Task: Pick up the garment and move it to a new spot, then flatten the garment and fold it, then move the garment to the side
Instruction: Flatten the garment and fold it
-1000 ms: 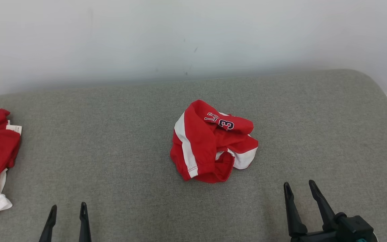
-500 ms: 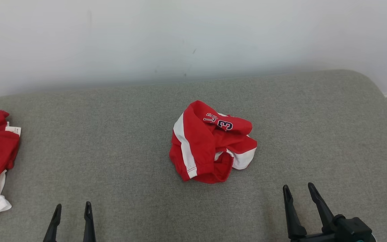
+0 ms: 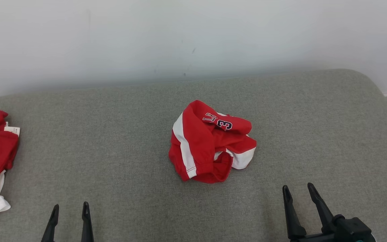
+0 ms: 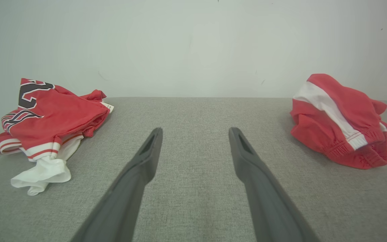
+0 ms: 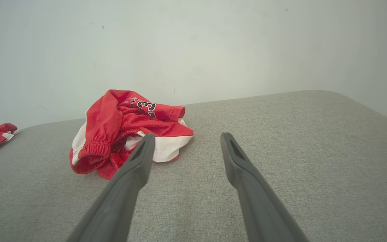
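Surface: grey padded top [image 3: 119, 127], your garment [image 3: 207, 144] bunched centrally
Grippers: left gripper [image 3: 71, 205], right gripper [image 3: 297, 187] parted, empty, seemingly poised for pickup

There's the left gripper [image 3: 70, 205], low on the robot's left, its two dark fingers [image 3: 85, 222] pointing straight ahead, jaws parted with nothing between them. Over on the right, the right gripper [image 3: 297, 186] reaches a touch further forward, black wrist block [image 3: 351, 228] behind it, jaws spread and empty too.
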{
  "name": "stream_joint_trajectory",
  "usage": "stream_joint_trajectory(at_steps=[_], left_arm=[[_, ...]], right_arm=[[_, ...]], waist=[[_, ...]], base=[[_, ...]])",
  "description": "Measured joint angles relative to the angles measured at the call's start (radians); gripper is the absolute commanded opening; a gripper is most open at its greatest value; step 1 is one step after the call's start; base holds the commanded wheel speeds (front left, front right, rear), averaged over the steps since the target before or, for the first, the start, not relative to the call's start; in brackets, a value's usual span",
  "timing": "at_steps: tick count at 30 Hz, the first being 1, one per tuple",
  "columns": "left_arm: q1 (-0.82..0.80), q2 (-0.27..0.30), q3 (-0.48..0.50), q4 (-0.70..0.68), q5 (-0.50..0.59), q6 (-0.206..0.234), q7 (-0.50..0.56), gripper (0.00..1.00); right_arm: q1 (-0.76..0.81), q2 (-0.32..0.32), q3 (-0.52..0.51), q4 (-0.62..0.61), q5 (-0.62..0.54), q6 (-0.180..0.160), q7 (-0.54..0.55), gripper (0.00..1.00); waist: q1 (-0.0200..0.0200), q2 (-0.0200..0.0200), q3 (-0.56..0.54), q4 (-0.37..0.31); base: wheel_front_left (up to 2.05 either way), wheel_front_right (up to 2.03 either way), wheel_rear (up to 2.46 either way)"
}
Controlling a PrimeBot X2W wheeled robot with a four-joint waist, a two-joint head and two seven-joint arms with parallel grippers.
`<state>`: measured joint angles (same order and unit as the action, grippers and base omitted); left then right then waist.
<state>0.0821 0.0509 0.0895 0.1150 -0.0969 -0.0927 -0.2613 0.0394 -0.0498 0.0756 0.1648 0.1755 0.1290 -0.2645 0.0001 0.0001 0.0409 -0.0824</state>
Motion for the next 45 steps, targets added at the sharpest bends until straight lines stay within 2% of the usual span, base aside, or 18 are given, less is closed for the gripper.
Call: stream_joint_trajectory(at_steps=[10,14,22,26,29,39,43,44,45], left_arm=[[0.0,0.0,0.003,-0.002,0.004,0.0,0.0,1.0],[-0.012,0.0,-0.03,0.0,0.008,-0.008,0.0,1.0],[-0.149,0.003,-0.245,0.058,0.046,-0.032,0.0,1.0],[-0.222,0.026,-0.353,0.108,0.042,-0.037,0.0,1.0],[-0.282,0.051,-0.399,0.156,0.025,-0.037,0.0,1.0],[-0.43,0.103,-0.38,0.329,-0.015,-0.037,0.0,1.0],[-0.457,0.106,-0.382,0.444,-0.027,-0.038,-0.001,1.0],[-0.464,0.104,-0.381,0.466,-0.031,-0.038,-0.001,0.45],[-0.473,0.103,-0.384,0.47,-0.034,-0.038,-0.001,0.0]], right_arm=[[0.0,0.0,0.004,0.0,0.0,0.0,0.0,1.0],[-0.006,0.0,0.002,-0.002,0.003,0.0,0.0,1.0],[-0.024,0.0,0.0,-0.002,0.016,0.0,0.0,1.0],[-0.048,0.0,0.002,-0.005,0.024,0.0,0.0,1.0],[-0.063,-0.001,0.004,-0.007,0.035,0.0,0.0,1.0],[-0.085,0.0,0.006,-0.004,0.068,0.0,0.0,1.0],[-0.086,-0.001,0.008,-0.002,0.071,0.0,0.0,1.0],[-0.086,0.0,0.008,-0.004,0.071,0.0,0.0,1.0],[-0.086,0.0,0.008,-0.005,0.072,0.0,0.0,1.0]], waist=[[0.0,0.0,0.005,-0.006],[0.0,0.0,0.016,-0.013],[0.0,0.0,0.048,-0.041],[0.0,0.0,0.069,-0.067],[0.0,0.0,0.09,-0.091],[0.0001,0.0,0.155,-0.197],[0.0001,0.0,0.173,-0.235],[0.0001,0.0001,0.176,-0.242],[0.0001,0.0001,0.179,-0.248]], base=[[0.0,0.0,0.0],[0.0,0.0,0.0],[0.0,0.0,0.0],[0.0,0.0,0.0],[0.0,0.0,0.0],[0.0,0.0,0.0],[0.0,0.0,0.0],[0.0,0.0,0.0],[0.0,0.0,0.0]])
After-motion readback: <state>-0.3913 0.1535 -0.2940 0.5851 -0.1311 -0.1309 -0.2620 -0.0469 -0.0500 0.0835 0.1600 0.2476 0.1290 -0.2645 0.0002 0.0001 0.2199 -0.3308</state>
